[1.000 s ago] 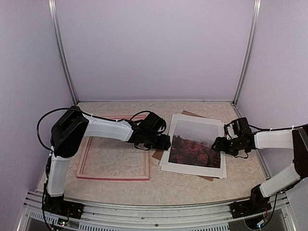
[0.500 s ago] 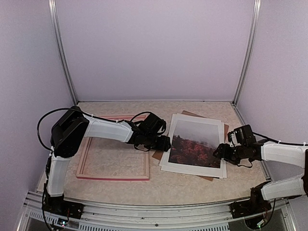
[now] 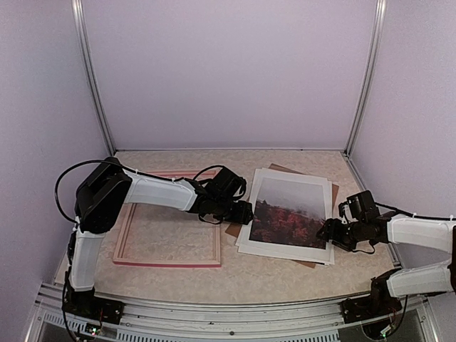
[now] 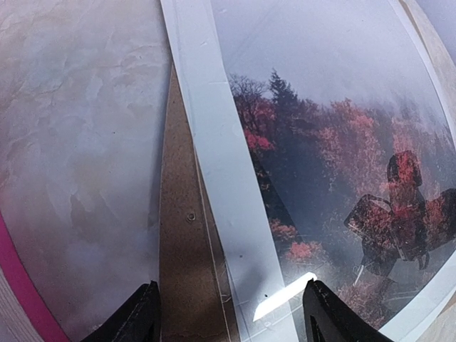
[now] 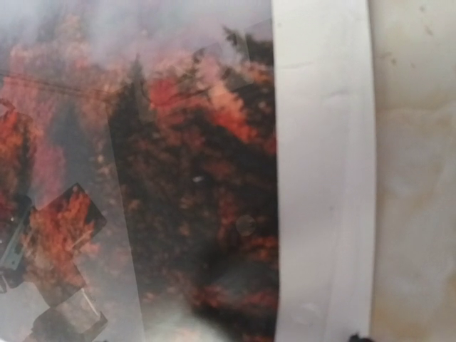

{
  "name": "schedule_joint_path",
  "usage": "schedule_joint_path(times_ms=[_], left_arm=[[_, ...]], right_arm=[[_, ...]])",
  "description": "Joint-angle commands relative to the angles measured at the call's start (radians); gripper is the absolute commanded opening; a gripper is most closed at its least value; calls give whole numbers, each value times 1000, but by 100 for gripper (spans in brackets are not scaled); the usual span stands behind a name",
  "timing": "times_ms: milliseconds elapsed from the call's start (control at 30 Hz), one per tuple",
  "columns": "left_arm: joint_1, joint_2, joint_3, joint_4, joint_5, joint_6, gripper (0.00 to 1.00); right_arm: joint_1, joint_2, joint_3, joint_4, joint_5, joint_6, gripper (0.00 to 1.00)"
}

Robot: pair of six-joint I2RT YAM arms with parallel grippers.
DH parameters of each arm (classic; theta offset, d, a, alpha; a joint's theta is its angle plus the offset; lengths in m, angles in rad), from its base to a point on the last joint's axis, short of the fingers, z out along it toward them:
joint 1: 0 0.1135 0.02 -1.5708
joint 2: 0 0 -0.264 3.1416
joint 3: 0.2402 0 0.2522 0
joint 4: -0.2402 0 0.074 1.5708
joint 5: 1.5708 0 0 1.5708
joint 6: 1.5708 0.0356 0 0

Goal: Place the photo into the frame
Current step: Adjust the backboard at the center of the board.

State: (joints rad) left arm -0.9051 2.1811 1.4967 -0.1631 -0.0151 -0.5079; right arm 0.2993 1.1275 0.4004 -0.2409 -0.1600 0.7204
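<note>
Left tool [image 4: 234,322], fingers apart, hovers at the photo [image 3: 288,214]'s left edge. Right tool [image 3: 329,232] is at its right edge; I cannot tell its state. Frame [image 3: 167,263] lies left.

Here's the large rectangular photo [image 3: 288,214], dark red trees under pale misty sky with a white border all round. It lies flat and face up on the right half of the marbled table [image 3: 285,278], turned slightly askew, resting on a brown cardboard board [image 3: 231,229]. Over on the left lies the thin rectangular wooden frame [image 3: 167,262], pale pink with a bright pink-red edge. It's flat, empty inside, and just apart from the photo.
</note>
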Motion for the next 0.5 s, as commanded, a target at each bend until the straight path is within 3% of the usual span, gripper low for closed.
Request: schedule_joint_path(times_ms=[0,467], left_arm=[[-7,-16,0,22,42,16,67],[-18,-23,-36,49,138,-41,57]], right_arm=[[18,0,-15,-3,-16,23,71],[18,-2,-24,42,-33,50,67]])
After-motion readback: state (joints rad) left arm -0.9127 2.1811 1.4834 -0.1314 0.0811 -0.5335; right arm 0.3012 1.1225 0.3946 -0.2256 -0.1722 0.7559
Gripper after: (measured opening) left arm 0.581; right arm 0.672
